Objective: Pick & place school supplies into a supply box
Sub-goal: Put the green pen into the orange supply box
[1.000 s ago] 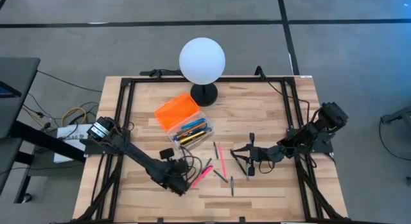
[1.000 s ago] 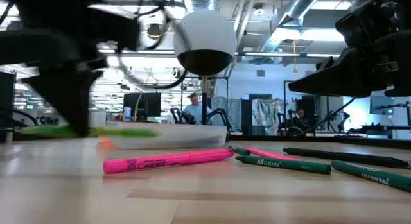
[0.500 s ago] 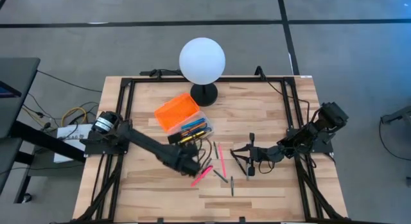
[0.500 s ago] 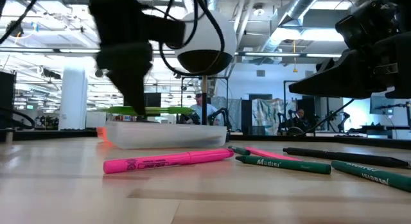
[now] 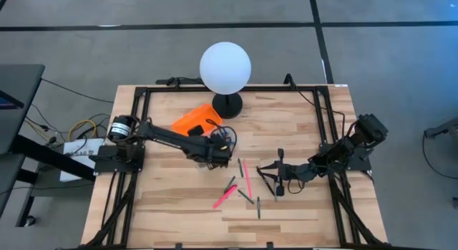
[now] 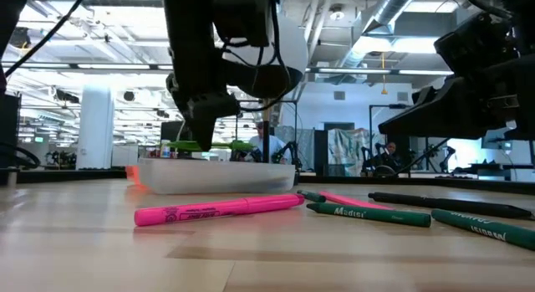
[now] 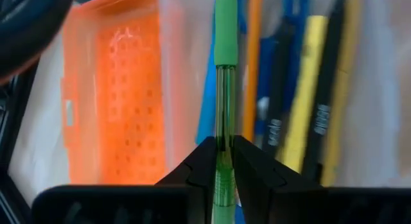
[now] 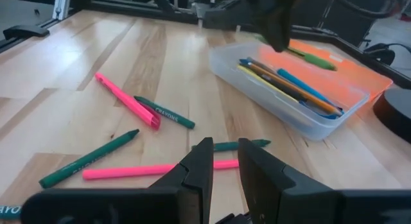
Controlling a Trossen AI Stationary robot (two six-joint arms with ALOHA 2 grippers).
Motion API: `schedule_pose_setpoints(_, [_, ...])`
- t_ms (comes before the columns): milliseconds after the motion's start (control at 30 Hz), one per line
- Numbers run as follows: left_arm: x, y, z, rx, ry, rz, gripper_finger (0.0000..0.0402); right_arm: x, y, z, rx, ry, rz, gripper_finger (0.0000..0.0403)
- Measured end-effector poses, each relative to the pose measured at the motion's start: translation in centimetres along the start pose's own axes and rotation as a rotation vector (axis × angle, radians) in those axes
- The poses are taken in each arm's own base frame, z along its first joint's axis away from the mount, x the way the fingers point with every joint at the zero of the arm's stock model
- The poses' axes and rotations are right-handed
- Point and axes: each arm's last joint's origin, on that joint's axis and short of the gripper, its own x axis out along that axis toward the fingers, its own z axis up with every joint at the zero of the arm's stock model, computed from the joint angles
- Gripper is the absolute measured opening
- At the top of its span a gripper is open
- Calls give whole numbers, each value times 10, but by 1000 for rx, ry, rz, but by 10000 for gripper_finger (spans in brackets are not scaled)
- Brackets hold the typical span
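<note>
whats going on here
The left end effector is shut on a green pen and holds it over the open supply box, which already has several pens inside. More pens and markers lie loose on the table. The right end effector waits near them.
</note>
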Motion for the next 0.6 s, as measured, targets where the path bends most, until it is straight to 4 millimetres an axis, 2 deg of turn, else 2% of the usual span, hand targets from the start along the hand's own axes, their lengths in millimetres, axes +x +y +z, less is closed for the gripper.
schedule_pose_setpoints(433, [2,10,-5,88,100,31,42,0,0,-2,11,15,-1,65])
schedule_pose_setpoints(600, [1,9,-6,93,93,36,72,0,0,-2,13,14,-1,65])
